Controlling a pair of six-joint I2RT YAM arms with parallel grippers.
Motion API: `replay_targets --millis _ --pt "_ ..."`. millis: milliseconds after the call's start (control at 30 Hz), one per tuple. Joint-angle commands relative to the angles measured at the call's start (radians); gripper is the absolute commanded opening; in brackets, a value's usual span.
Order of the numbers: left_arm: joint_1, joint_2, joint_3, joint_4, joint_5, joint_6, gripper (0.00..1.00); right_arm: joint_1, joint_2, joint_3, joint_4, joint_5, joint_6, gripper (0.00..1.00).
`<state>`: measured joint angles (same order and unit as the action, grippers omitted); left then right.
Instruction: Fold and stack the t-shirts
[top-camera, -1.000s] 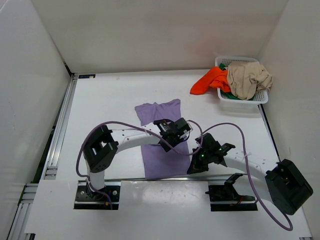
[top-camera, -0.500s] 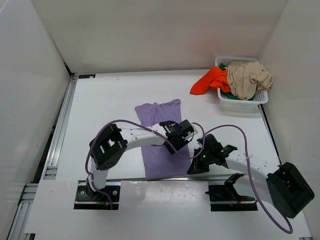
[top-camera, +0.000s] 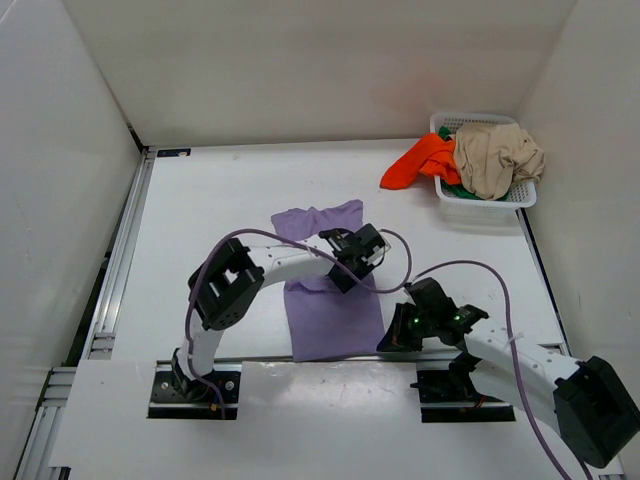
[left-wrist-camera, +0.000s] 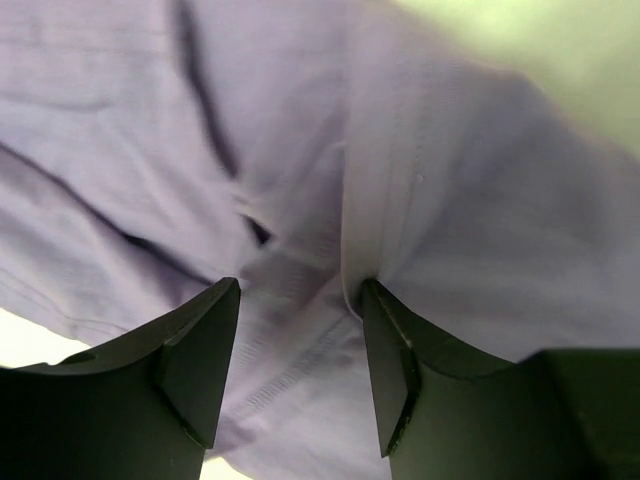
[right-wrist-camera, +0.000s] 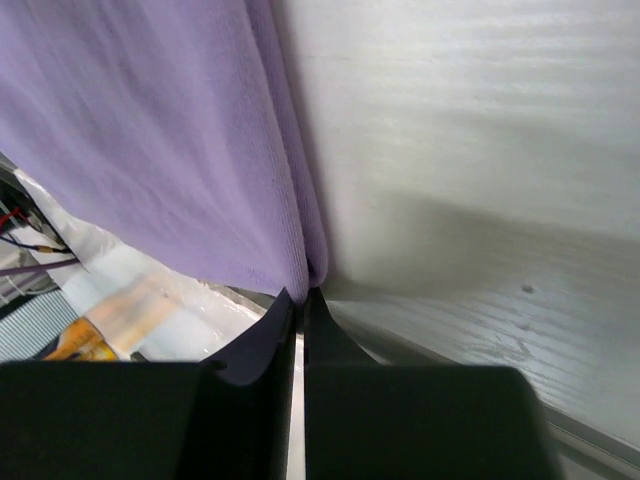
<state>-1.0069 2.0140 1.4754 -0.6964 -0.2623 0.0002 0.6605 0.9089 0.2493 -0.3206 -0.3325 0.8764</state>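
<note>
**Fold in progress, overhead and wrist views.** The lavender t-shirt (top-camera: 320, 300) lies flat at the centre of the counter (top-camera: 220, 200) as a long narrow panel, with its neck end toward the top of the frame. It is the only garment laid out.

The left gripper (top-camera: 358, 252) sits low over the shirt's right edge, about mid-length. In its wrist view the fingers (left-wrist-camera: 195, 350) are spread, with a raised crease of cloth running between them but not clamped.

The right gripper (top-camera: 392, 338) is at the shirt's lower right corner. Its jaws are pressed together at the very edge of the fabric and appear to pinch the hem.

The step in hand is judged to be straightening the first shirt, or its lengthwise fold. The next move would need the left jaws to close on the crease, so that both arms can carry the edge across evenly.

At the upper right, well apart, a white mesh basket (top-camera: 480, 208) holds the beige t-shirt (top-camera: 497, 158). The orange-red t-shirt (top-camera: 418, 162) spills over its left rim, and a green t-shirt (top-camera: 450, 183) is barely visible beneath.

Only the left arm crosses the shirt, and a purple cable (top-camera: 440, 268) loops over the counter just to the right of the fold zone, where it could snag.
</note>
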Motion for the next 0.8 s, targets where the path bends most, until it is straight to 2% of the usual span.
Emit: replay_targets --millis 0,133,300,433,500,533,567,633,700,767 --pt "0.050 0.009 0.031 0.009 -0.051 0.000 0.62 -0.006 -0.047 -0.041 -0.060 0.035 0.035 0.00" --pt "0.099 0.032 0.097 0.009 -0.130 0.000 0.62 -0.006 -0.076 -0.064 -0.060 0.046 0.059 0.00" --pt "0.201 0.110 0.268 0.009 -0.218 0.000 0.62 -0.006 -0.067 -0.055 -0.060 0.065 0.059 0.00" --pt "0.237 0.075 0.284 0.009 -0.227 0.000 0.62 -0.006 -0.058 -0.044 -0.069 0.078 0.059 0.00" --pt "0.226 -0.022 0.238 -0.001 -0.169 0.000 0.63 -0.006 -0.058 -0.030 -0.078 0.078 0.059 0.00" --pt "0.214 -0.067 0.165 -0.002 -0.132 0.000 0.63 -0.006 -0.058 -0.021 -0.089 0.078 0.059 0.00" --pt "0.200 -0.113 0.122 -0.014 -0.036 0.000 0.63 -0.006 -0.058 -0.021 -0.089 0.090 0.050 0.00" --pt "0.141 -0.243 -0.010 -0.014 0.038 0.000 0.64 -0.006 -0.048 -0.010 -0.100 0.090 0.041 0.00" --pt "0.097 -0.293 -0.070 -0.043 0.118 0.000 0.64 -0.006 -0.038 -0.010 -0.100 0.099 0.041 0.00" --pt "0.048 -0.304 -0.095 -0.102 0.200 0.000 0.58 -0.006 -0.015 -0.010 -0.109 0.099 0.041 0.00"
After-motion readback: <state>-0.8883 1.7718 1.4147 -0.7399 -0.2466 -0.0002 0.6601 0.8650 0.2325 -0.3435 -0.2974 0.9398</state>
